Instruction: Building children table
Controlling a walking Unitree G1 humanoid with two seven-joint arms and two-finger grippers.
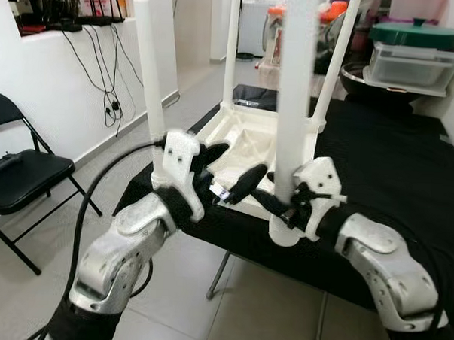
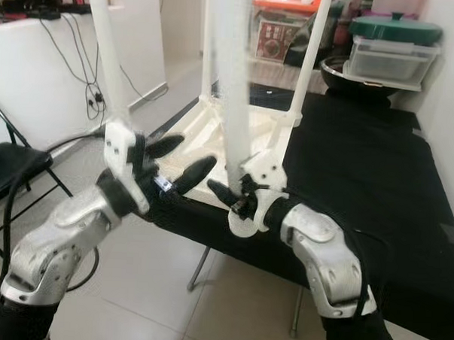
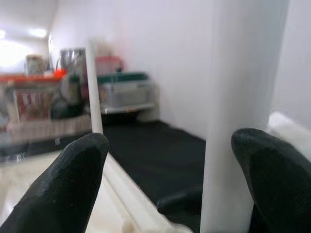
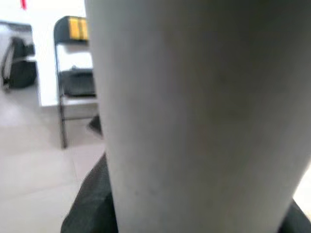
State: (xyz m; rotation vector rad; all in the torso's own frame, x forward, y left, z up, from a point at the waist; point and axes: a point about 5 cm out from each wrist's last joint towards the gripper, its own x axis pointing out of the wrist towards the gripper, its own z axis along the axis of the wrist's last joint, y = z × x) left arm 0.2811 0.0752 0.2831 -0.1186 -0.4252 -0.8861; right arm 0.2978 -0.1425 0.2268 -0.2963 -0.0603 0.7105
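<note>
Bench [image 1: 392, 177] draped in black carries the white children table [image 1: 247, 144] upside down at its near left edge, legs up. Right hand [image 1: 282, 206] is closed around the nearest leg [image 1: 294, 98]; left hand [image 1: 231, 170] hangs spread wide just beside it.

The left gripper [image 3: 167, 187] is holding its jaws wide apart, and its two black fingers [image 3: 63, 189] are framing a thick white table leg [image 3: 233, 111] that is standing upright close to one of them. A thinner white leg [image 3: 93, 87] is rising farther back. The black-covered desk [image 3: 146, 150] is stretching away toward a far edge where stacked plastic containers [image 3: 124, 92] are sitting, blurred, against the white wall [image 3: 160, 43].
</note>
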